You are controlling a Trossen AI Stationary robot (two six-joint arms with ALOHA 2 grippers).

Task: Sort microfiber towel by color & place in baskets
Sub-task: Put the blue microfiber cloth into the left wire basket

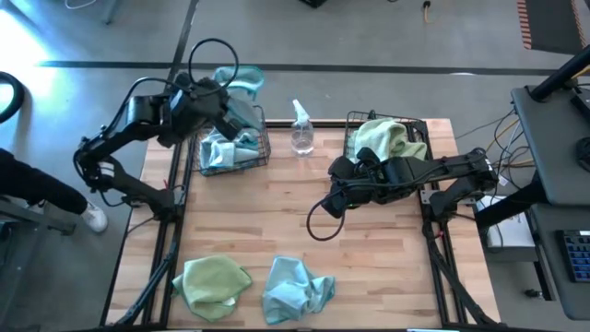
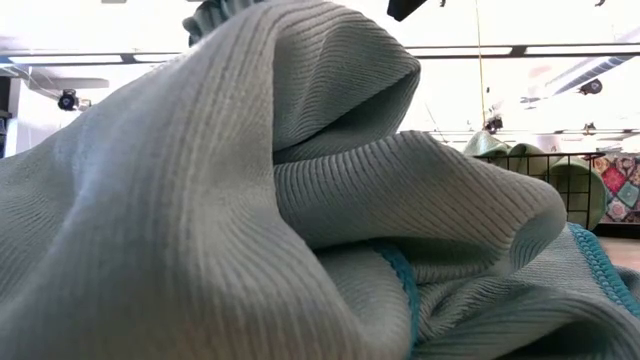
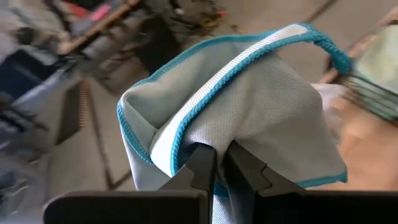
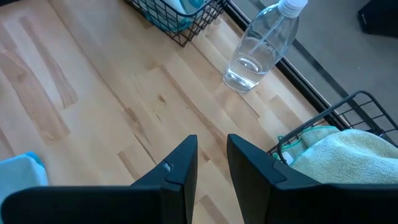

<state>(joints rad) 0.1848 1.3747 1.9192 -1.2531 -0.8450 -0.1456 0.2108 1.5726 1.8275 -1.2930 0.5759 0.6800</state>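
1. Where the left arm reaches over the far-left corner of the wooden tabletop [image 1: 304, 221], we see the left end effector [image 3: 221, 171] closed on a light blue towel [image 3: 249, 106], which hangs above the left basket [image 1: 263, 138].
2. We note that the left basket already contains blue cloth [image 1: 221, 149], and the held towel partly drapes beyond its far edge.
3. We find the right end effector [image 4: 211, 165] over the middle of the tabletop, near the right basket [image 1: 350, 124]; its fingers stand slightly apart and hold nothing.
4. We observe a pale yellow-green towel [image 1: 383, 138] heaped in the right basket, rising over its rim.
5. Between the two baskets, along the far edge, we see a clear spray bottle [image 1: 301, 129] standing upright.
6. At the near edge, we identify two loose towels side by side: a yellow-green one [image 1: 214, 284] to the left and a crumpled light blue one [image 1: 295, 290] to its right, apart from each other.
7. From the low view, we see the near blue towel filling almost the whole field, with the right basket partly visible behind it.
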